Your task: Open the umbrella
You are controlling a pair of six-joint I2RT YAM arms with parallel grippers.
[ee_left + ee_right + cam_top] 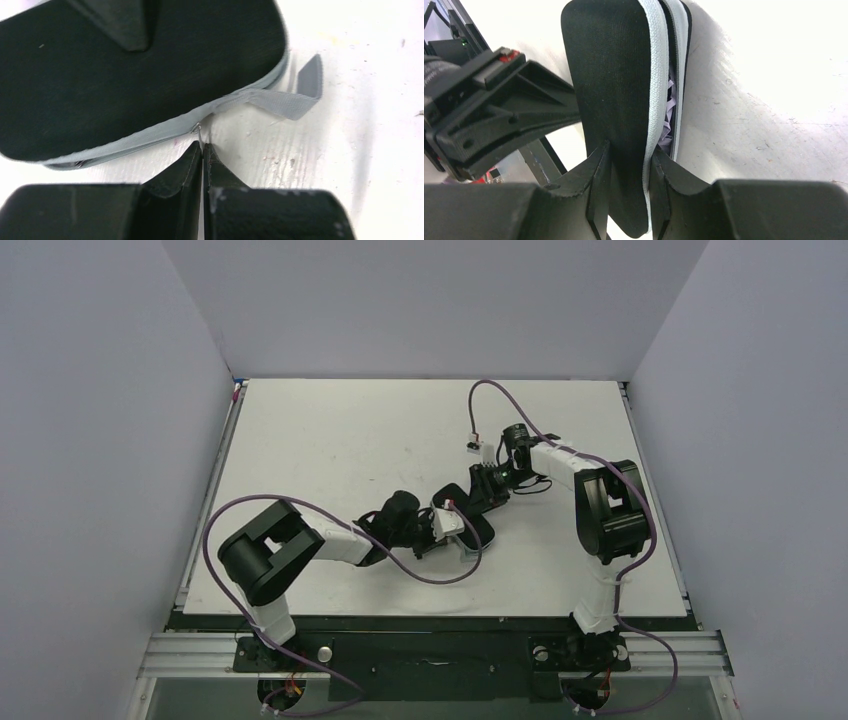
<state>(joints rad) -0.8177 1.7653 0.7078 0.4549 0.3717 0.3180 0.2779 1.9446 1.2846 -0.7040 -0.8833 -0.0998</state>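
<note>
A white table [330,440] is seen from above, with two robot arms meeting near its middle over a black zip case [609,75] — a flat, rounded pouch edged with pale grey zipper tape. The right gripper [629,170] is clamped on one end of the case, with one finger against the black shell and the other on the zipper side. The left gripper [202,150] has its fingertips pressed fully together, pinching the small metal zip pull [196,129], which sits near a grey fabric tab [295,100]. In the right wrist view, crumpled lavender-white fabric shows through a gap between the two zipper rows. This is the umbrella [669,112], folded and packed inside the case. No shaft or handle can be seen.

Judged from this, the task is at an early stage — the case looks only partly unzipped. What remains is to finish the zip, take the umbrella out, then extend it and spread its canopy.
</note>
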